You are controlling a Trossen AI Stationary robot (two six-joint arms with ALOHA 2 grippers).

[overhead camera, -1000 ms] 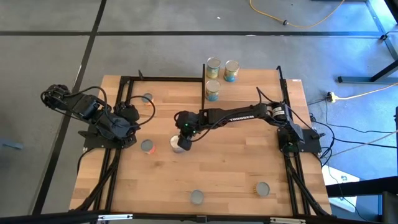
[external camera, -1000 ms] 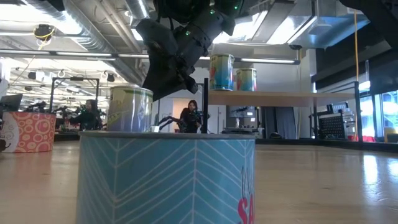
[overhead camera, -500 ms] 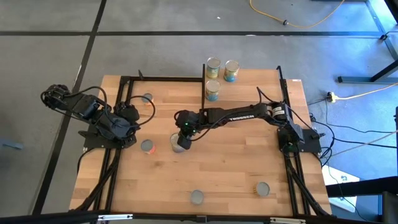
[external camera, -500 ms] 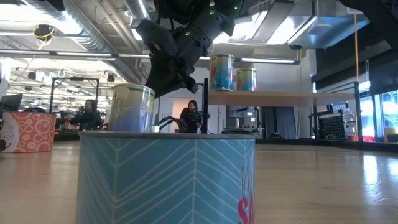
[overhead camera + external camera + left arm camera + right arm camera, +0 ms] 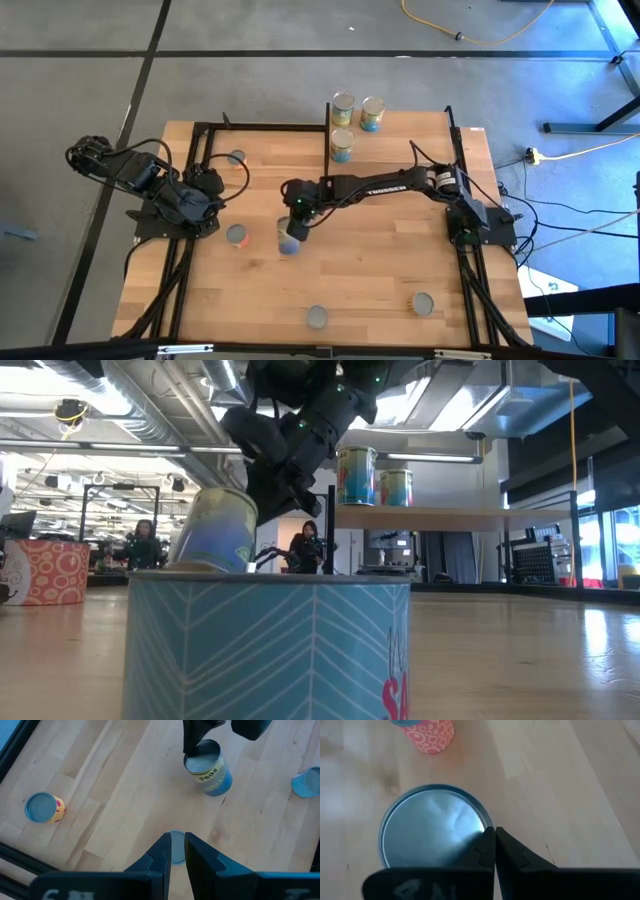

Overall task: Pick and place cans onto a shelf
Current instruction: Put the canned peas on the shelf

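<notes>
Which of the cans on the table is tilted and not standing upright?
The can under the right hand, with a green and blue label. It leans to one side, while the other cans stand upright.

Light-wood surface [image 5: 380, 250]; my black gripper [image 5: 192, 742]; green-blue tilted can [image 5: 209, 769]; near it, pink can [image 5: 45, 807] with white rings.
</notes>
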